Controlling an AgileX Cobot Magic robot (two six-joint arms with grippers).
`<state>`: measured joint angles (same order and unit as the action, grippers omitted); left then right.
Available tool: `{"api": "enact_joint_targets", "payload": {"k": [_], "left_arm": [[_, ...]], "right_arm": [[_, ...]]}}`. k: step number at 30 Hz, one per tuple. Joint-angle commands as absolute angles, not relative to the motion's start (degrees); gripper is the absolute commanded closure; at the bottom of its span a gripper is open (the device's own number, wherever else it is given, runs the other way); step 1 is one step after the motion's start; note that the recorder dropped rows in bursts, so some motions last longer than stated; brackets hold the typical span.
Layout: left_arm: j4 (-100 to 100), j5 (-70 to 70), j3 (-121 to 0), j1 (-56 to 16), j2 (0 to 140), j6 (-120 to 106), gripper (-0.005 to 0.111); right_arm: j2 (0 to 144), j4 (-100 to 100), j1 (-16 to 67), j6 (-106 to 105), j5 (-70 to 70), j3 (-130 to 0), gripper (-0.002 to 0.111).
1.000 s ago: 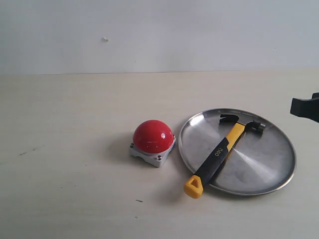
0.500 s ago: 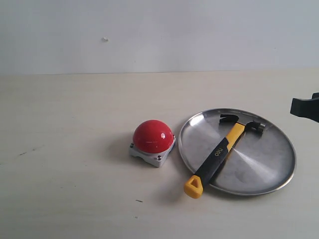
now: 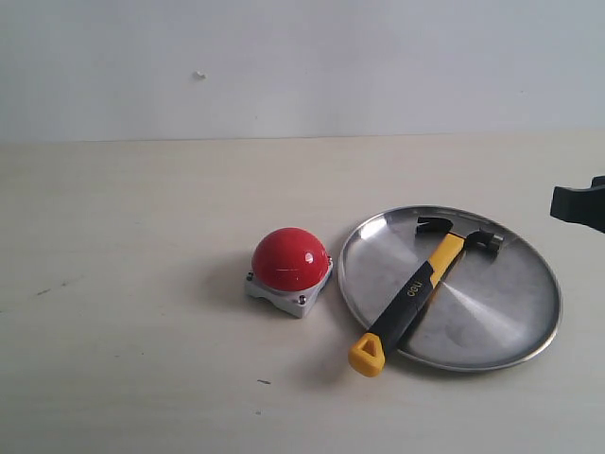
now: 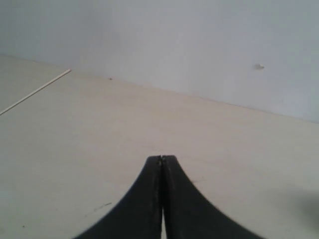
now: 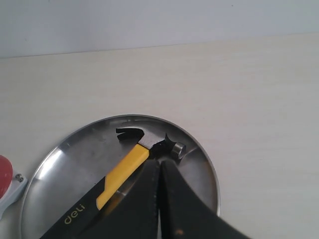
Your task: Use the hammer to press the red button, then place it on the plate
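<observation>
The hammer (image 3: 421,287) lies across the silver plate (image 3: 492,322), its dark head on the far part of the dish and its yellow loop hanging over the near rim onto the table. The red button (image 3: 289,258) sits on its grey base just left of the plate. In the right wrist view the hammer (image 5: 124,167) and plate (image 5: 199,169) lie beyond my right gripper (image 5: 159,162), which is shut and holds nothing. A dark part of the right arm (image 3: 579,203) shows at the right edge of the exterior view. My left gripper (image 4: 161,157) is shut and empty over bare table.
The light wooden table (image 3: 142,227) runs back to a pale wall (image 3: 302,66). A sliver of the red button (image 5: 4,169) shows at the edge of the right wrist view. A seam line (image 4: 35,92) crosses the table in the left wrist view.
</observation>
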<state>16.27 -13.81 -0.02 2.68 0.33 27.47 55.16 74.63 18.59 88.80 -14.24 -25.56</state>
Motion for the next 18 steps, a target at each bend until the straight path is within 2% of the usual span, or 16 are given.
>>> {"api": "enact_joint_targets", "payload": {"k": [1, 18], "left_arm": [[16.3, -18.2, 0.0, 2.9, 0.0, 27.0, 0.107], [16.3, -18.2, 0.0, 2.9, 0.0, 27.0, 0.107]], "right_arm": [[54.7, 75.2, 18.7, 88.8, -14.0, -25.3, 0.108], [54.1, 75.2, 18.7, 88.8, -13.8, -25.3, 0.108]]}}
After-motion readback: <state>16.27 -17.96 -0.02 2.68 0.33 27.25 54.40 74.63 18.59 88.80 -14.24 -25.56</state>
